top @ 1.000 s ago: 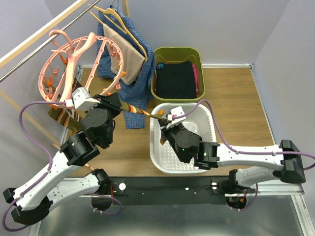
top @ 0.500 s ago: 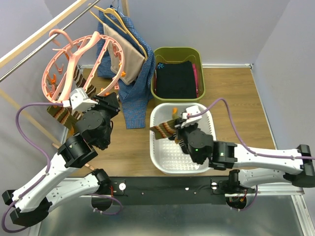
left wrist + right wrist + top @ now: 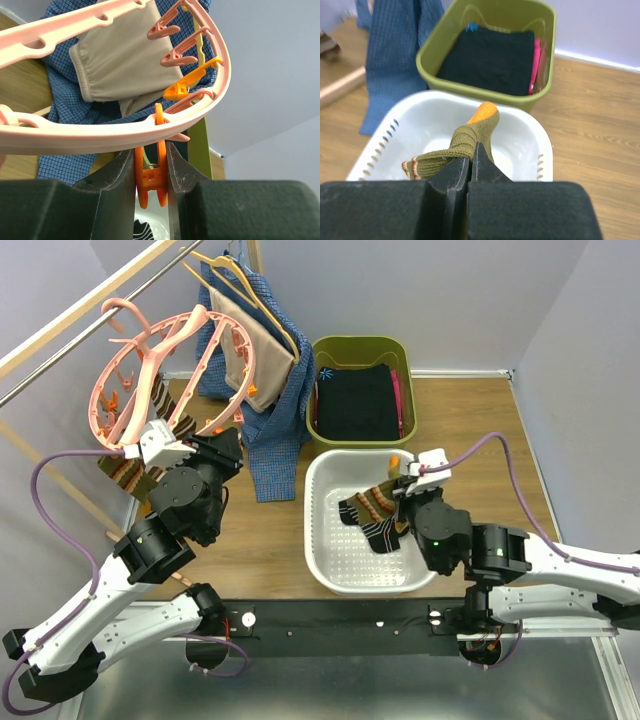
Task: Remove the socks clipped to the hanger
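Your left claw [image 3: 152,181] clamped on an orange clip [image 3: 151,192] of the pink hanger [image 3: 100,133], far left, your right claw [image 3: 470,169] pinching an olive sock [image 3: 476,131], seemingly dangling into the white basket [image 3: 532,131]

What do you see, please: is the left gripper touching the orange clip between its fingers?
Touching. The left wrist view shows both fingers of the left gripper squeezing the orange clip.

hanger [image 3: 75,139]: smooth plastic (slightly glossy) | sock [image 3: 472,132]: ribbed knit cloth | table [image 3: 600,145]: matt wood
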You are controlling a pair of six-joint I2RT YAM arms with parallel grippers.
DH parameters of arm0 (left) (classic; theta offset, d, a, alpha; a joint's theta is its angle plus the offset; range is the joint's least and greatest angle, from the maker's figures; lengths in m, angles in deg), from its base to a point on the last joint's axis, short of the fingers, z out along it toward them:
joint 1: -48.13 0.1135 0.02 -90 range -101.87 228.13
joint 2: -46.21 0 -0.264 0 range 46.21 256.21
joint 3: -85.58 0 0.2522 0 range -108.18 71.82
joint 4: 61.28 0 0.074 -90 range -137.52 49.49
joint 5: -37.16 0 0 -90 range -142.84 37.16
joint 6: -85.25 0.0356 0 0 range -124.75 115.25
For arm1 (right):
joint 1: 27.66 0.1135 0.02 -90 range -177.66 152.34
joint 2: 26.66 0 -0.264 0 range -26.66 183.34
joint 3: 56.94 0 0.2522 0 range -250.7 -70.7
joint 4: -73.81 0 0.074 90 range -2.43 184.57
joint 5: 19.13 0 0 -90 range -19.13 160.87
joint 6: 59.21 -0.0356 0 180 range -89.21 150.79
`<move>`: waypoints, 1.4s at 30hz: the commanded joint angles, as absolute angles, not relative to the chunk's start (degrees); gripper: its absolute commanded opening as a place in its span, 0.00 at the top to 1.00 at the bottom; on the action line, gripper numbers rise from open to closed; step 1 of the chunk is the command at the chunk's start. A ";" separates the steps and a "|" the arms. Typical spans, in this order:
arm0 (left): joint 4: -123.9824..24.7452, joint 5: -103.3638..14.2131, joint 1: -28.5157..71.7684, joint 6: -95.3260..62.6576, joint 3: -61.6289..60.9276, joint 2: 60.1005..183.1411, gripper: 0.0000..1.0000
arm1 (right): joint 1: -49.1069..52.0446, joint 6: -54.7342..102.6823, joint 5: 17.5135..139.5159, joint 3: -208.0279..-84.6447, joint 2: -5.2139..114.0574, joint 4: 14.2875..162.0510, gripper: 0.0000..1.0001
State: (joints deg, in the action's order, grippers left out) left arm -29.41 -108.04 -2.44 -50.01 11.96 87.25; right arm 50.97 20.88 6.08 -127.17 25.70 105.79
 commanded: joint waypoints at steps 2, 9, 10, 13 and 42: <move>-31.43 -106.63 -2.06 -51.86 12.05 87.17 0.98 | 49.78 11.02 11.89 -125.90 31.68 116.75 0.96; -31.78 -105.13 -2.06 -52.83 12.40 87.96 0.98 | 45.13 3.55 21.55 -123.96 43.36 119.03 0.91; -32.04 -105.04 -2.06 -52.83 12.32 88.14 0.98 | 44.77 2.32 22.26 -123.79 44.52 119.21 0.90; -32.13 -104.52 -2.06 -52.83 12.14 88.75 0.98 | 42.92 1.17 26.65 -123.09 48.03 118.69 0.75; -32.75 -101.00 -2.06 -53.97 12.58 87.61 0.98 | 40.37 17.78 66.74 -136.18 47.33 72.60 0.03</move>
State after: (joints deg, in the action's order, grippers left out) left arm -32.05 -102.35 -2.18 -52.65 11.96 88.54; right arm 40.52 12.61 58.25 -136.09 42.46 92.00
